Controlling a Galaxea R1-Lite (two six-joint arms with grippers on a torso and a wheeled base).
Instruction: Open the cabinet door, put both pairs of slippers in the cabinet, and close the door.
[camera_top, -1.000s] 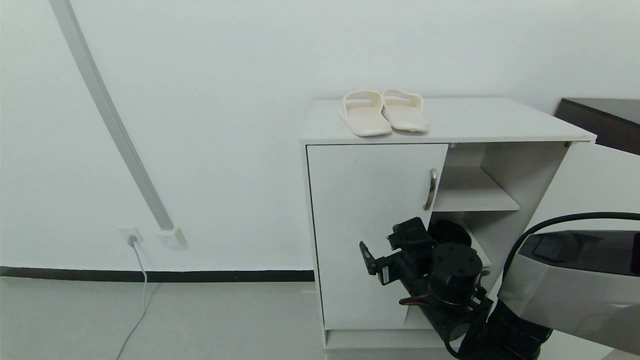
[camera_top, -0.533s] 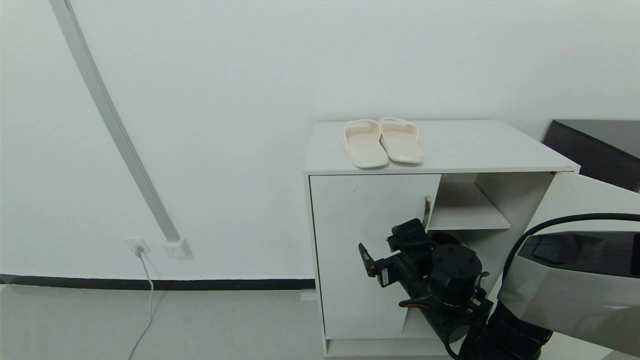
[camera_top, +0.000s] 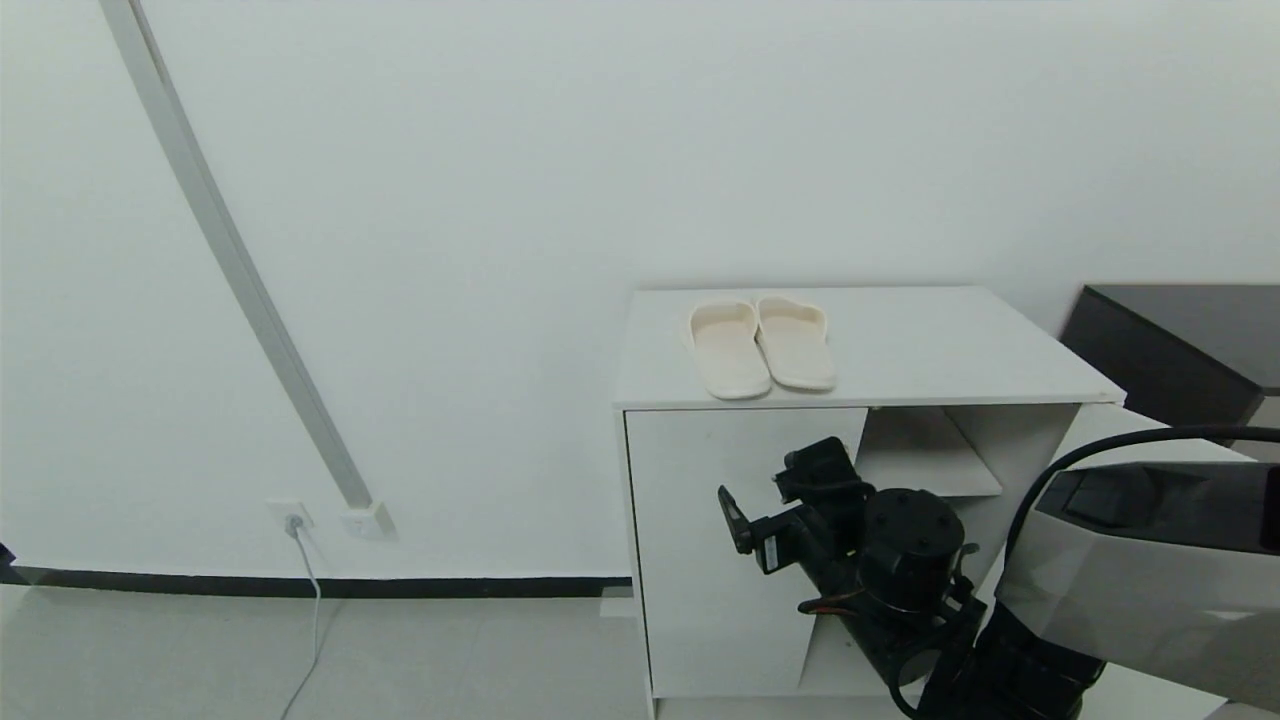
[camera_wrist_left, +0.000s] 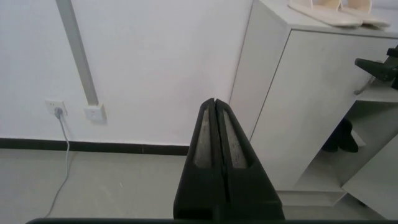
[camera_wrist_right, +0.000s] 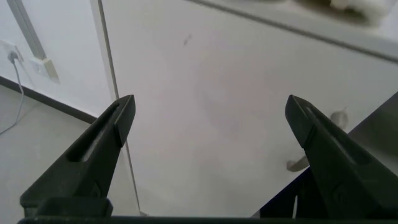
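A pair of cream slippers (camera_top: 760, 345) lies on top of the white cabinet (camera_top: 930, 345); the left wrist view catches them too (camera_wrist_left: 339, 9). The cabinet's left door (camera_top: 720, 560) is closed, its right door (camera_wrist_left: 376, 180) swung open. A dark pair of slippers (camera_wrist_left: 345, 134) stands on the lower shelf inside. My right gripper (camera_top: 745, 520) hangs open in front of the closed left door, holding nothing (camera_wrist_right: 211, 118). Off to the cabinet's left side, my left gripper (camera_wrist_left: 214, 143) is shut and empty.
A grey cable duct (camera_top: 230, 260) runs down the white wall to a socket with a plugged cord (camera_top: 295, 525). A dark piece of furniture (camera_top: 1170, 350) stands to the right of the cabinet. Bare floor (camera_top: 300, 650) lies left of the cabinet.
The whole head picture has slid downward, so the camera has moved up; the cabinet and slippers sit lower in it. The right arm holds the same place in the picture.
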